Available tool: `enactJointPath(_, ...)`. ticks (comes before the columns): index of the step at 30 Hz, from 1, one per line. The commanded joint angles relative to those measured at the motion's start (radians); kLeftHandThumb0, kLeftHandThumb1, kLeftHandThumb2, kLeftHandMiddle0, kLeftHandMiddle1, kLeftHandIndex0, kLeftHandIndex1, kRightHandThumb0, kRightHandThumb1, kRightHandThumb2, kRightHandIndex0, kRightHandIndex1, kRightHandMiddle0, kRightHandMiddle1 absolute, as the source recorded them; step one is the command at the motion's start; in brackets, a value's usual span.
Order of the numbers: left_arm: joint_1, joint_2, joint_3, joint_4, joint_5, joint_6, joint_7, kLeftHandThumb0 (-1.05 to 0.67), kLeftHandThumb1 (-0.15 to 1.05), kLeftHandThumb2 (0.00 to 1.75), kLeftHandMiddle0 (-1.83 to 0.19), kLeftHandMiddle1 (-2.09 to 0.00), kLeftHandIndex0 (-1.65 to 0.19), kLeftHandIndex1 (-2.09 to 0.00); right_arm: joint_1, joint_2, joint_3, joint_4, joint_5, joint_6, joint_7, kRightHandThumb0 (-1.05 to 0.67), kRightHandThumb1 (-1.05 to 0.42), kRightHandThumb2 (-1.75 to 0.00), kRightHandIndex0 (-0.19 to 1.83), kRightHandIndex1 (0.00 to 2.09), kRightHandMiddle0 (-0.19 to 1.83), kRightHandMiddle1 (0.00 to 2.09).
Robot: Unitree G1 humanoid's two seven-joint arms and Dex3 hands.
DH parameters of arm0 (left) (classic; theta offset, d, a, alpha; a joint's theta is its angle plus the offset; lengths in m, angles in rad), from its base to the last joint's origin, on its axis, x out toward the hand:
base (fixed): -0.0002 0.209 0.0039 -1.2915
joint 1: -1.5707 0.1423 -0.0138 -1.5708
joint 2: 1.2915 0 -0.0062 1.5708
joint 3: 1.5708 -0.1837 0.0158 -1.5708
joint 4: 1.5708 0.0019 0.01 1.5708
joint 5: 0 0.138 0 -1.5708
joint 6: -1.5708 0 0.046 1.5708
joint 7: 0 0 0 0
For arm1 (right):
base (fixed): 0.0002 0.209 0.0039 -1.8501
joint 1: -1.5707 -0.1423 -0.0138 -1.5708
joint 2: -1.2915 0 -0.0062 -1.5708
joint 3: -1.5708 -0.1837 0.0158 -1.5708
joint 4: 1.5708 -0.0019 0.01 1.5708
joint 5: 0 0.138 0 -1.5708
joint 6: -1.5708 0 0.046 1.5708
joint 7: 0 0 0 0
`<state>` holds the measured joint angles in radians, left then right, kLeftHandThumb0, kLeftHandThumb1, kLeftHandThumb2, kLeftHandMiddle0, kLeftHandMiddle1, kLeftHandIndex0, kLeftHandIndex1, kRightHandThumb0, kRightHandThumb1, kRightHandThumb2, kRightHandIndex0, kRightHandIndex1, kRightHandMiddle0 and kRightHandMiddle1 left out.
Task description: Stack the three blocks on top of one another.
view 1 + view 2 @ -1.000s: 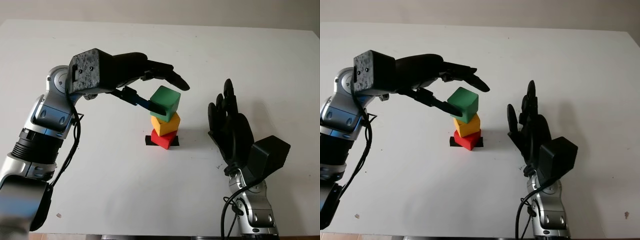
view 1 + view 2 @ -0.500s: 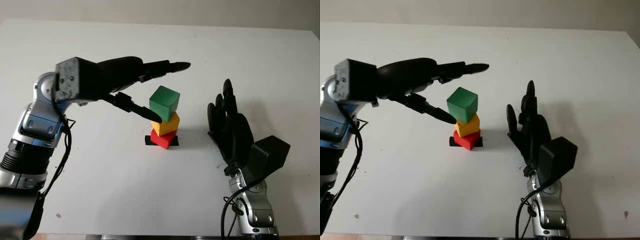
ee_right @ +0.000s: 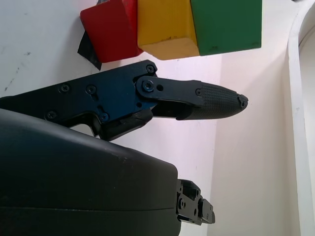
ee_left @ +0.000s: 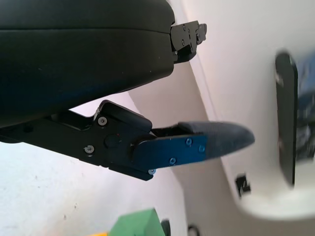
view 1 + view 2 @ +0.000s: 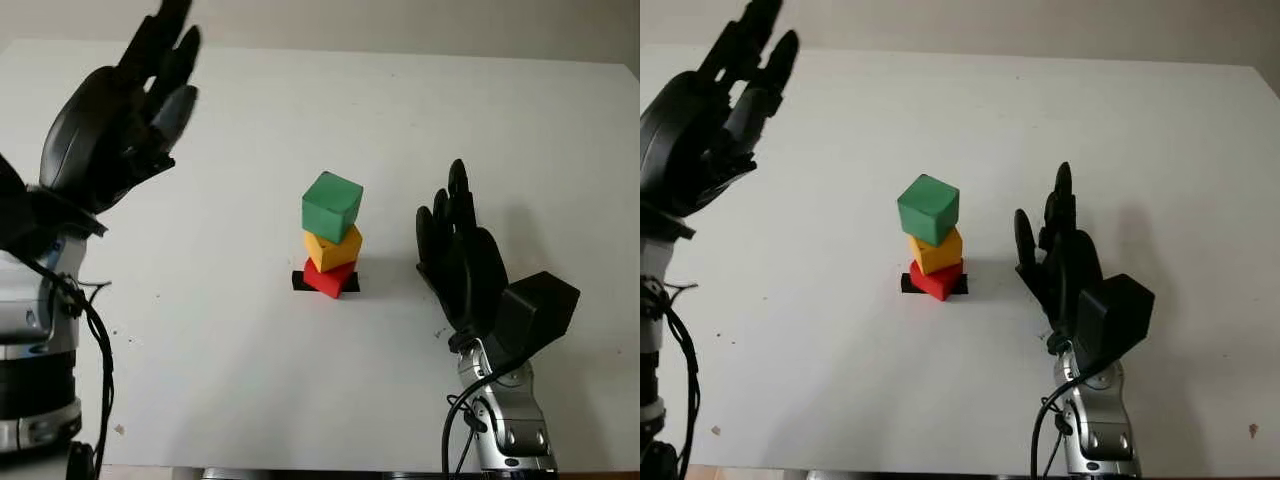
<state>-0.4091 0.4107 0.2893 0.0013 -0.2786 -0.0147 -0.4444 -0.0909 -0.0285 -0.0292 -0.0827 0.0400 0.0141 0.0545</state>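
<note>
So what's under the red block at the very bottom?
A small black patch on the white table sticks out beside the red block. The block covers its middle. The yellow block and green block sit stacked above.

A green block point(image 5: 331, 206) tops a yellow block point(image 5: 332, 248), which sits on a red block point(image 5: 329, 278) over a black mark point(image 5: 300, 281) (each turned a little differently) mid-table point(image 5: 300, 400). The left hand point(image 5: 115, 125) is open, raised far left; the right hand point(image 5: 462, 255) is open, just right of the stack.
</note>
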Motion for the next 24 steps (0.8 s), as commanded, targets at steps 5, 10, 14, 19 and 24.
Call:
enactJointPath(5, 0.167, -0.063, -0.011, 0.093, 0.053, -0.162, 0.038, -0.70, 1.05, 0.71, 0.19, 0.00, 0.19, 0.00, 0.013, -0.004, -0.008, -0.021, 0.008, 0.000, -0.002, -0.70, -1.05, -0.51, -0.19, 0.00, -0.19, 0.00)
enactJointPath(10, 0.249, -0.117, -0.041, 0.140, 0.079, -0.251, 0.064, -0.72, 1.05, 0.69, 0.19, 0.00, 0.19, 0.00, 0.015, -0.006, -0.011, -0.022, 0.007, 0.004, -0.004, -0.71, -1.05, -0.50, -0.19, 0.00, -0.19, 0.00)
enactJointPath(14, 0.298, -0.141, -0.064, 0.121, 0.072, -0.281, 0.066, -0.73, 1.05, 0.71, 0.19, 0.00, 0.19, 0.00, 0.016, -0.005, -0.012, -0.017, 0.015, -0.008, 0.004, -0.71, -1.05, -0.50, -0.19, 0.00, -0.19, 0.00)
enactJointPath(19, 0.337, -0.198, -0.083, 0.062, 0.060, -0.266, 0.112, -0.75, 1.05, 0.73, 0.19, 0.00, 0.19, 0.00, 0.019, 0.004, -0.013, -0.017, 0.019, -0.016, 0.000, -0.72, -1.05, -0.49, -0.19, 0.00, -0.19, 0.00)
enactJointPath(24, 0.348, -0.226, -0.088, 0.044, 0.046, -0.266, 0.134, -0.75, 1.05, 0.72, 0.19, 0.00, 0.19, 0.00, 0.020, 0.003, -0.013, -0.008, 0.020, -0.034, -0.001, -0.71, -1.05, -0.49, -0.19, 0.00, -0.19, 0.00)
